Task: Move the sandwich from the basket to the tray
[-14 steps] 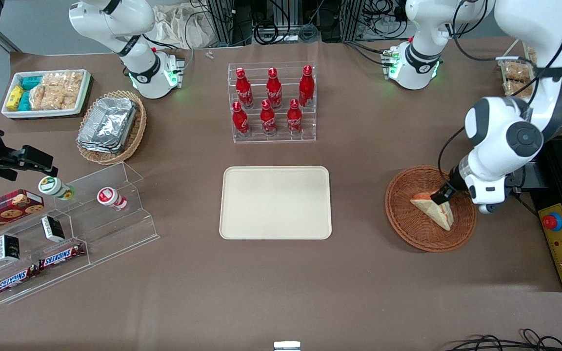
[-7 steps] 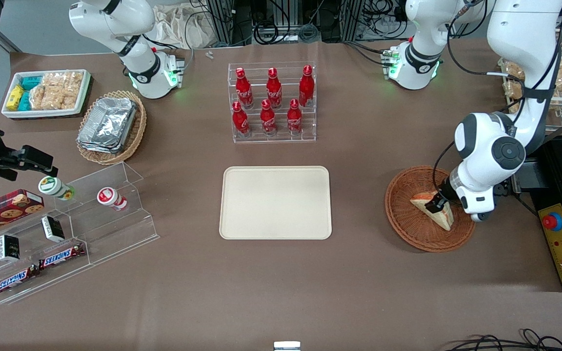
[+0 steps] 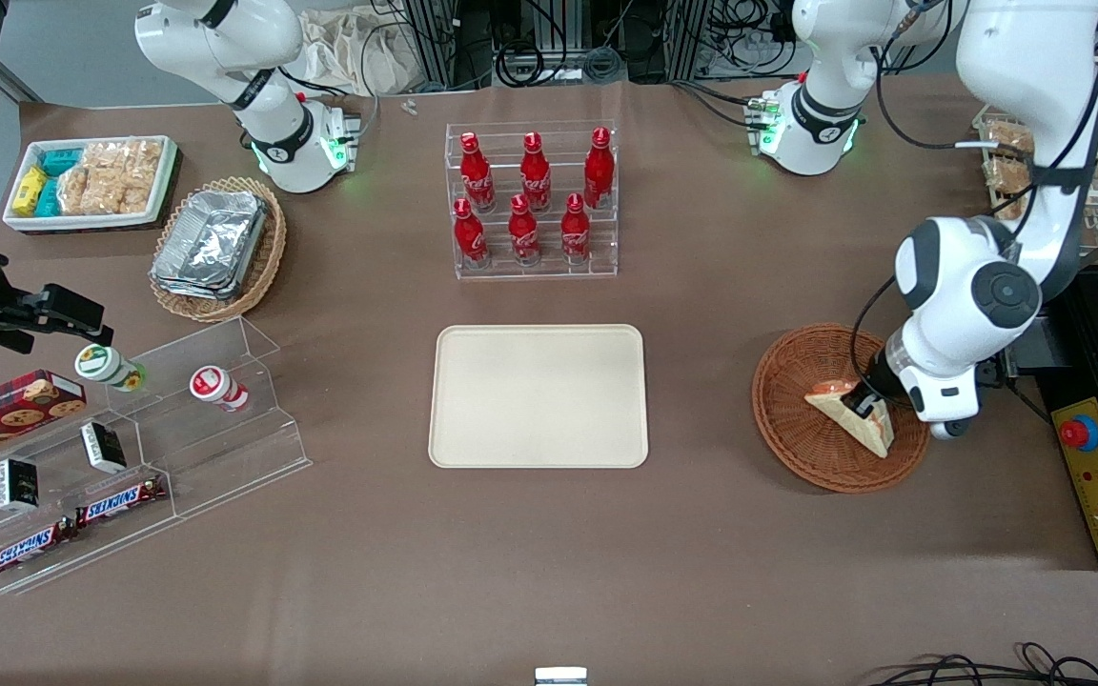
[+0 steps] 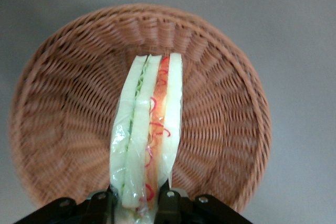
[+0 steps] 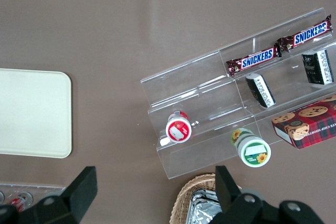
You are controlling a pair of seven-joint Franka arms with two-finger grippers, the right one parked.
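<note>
The sandwich (image 4: 147,129), now gripped between the tool's (image 3: 862,404) closed fingers (image 4: 169,203) rather than merely approached, is shifting slightly inside the basket (image 3: 797,448) near the desk's working-arm edge, suggesting the lift toward the central tray (image 3: 538,395) is beginning.

Pale triangular sandwich (image 3: 852,416) with red and green filling, standing on edge between the gripper (image 3: 862,404) fingers, over the round reddish-brown wicker basket (image 3: 790,433). Cream rectangular tray (image 3: 538,395) flat on the tabletop, well apart from the gripper, toward the parked arm's end.
</note>
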